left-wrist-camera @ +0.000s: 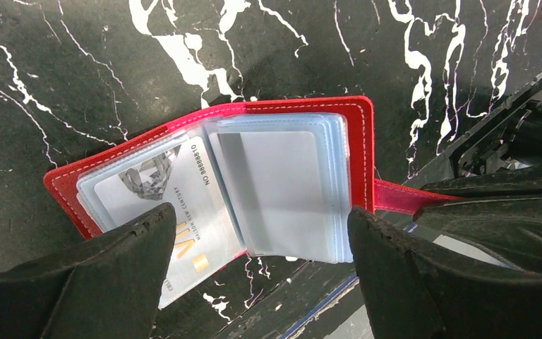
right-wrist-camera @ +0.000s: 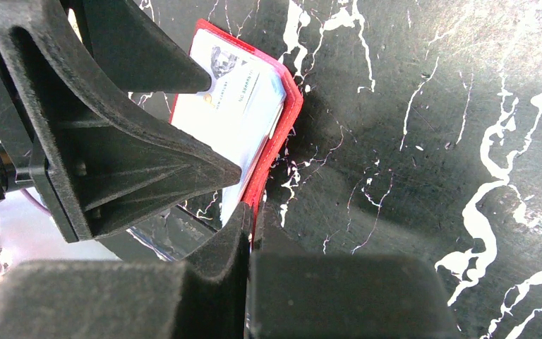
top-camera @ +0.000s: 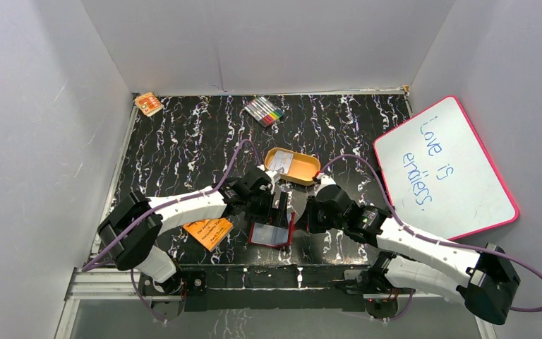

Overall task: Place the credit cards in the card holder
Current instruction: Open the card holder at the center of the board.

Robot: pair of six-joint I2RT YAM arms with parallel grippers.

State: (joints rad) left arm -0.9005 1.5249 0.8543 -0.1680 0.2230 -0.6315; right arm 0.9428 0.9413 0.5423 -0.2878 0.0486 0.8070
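Left wrist view puts the card holder [left-wrist-camera: 358,141] open and held up off the tabletop [left-wrist-camera: 77,70], straight below your left end effector [left-wrist-camera: 260,219], whose fingers are spread wide and carry nothing. One credit card [left-wrist-camera: 157,189] sits in the left-hand clear pocket, print up. Its near end seems to run past the red border, but your left finger covers part of it, so you cannot be sure it is fully home. The right-hand pocket holds a card too, its striped back showing. Your right end effector [right-wrist-camera: 249,215] is pressed together on the holder's red tab [left-wrist-camera: 395,196] at the right edge, pinning the wallet open. From the top view, a pale rectangle [top-camera: 279,161] lies in the orange tin [top-camera: 303,171] just beyond the two arms, and it reads as another card waiting its turn. So you are between cards: two are in or nearly in, and at least one more is to fetch. Next, hold the tab pinch as it is, check the left-hand card's seating, and nudge it deeper if it protrudes. Then lift the left arm clear and reach to the tin. Picking a thin card off the tin's floor will need a fingertip under one edge, and the tin's wall leaves little room for that
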